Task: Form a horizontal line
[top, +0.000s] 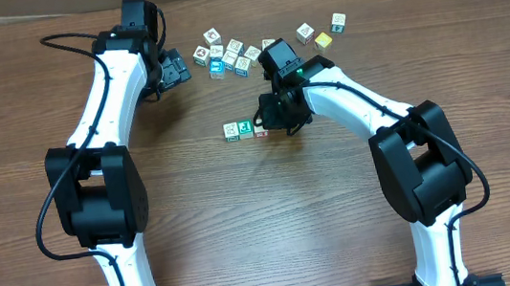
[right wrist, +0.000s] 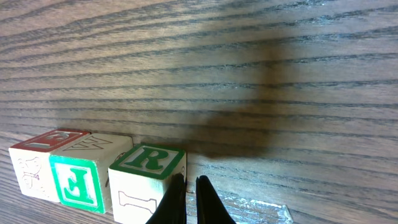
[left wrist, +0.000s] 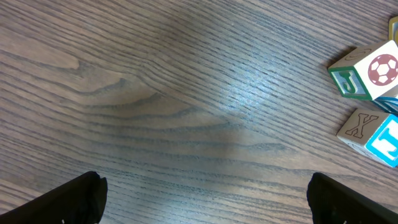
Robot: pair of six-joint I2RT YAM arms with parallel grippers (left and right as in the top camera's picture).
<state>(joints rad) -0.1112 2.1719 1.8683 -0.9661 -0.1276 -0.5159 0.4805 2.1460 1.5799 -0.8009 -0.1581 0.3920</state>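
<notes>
Currently, horizontal line sits on tabletop, below loose cube clump. Just beside R cube, right fingers pinched narrow, empty; left fingers wide, empty. Cubes likely light, rigid wood, slide easily; pinch opposite flat faces.

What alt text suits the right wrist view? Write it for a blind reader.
The right gripper, fingers nearly closed and empty, sits at the near corner of a green R block. That block ends a row of letter blocks touching side by side on a wood-grain table. Beside it are a green F block and a red-topped block.
</notes>
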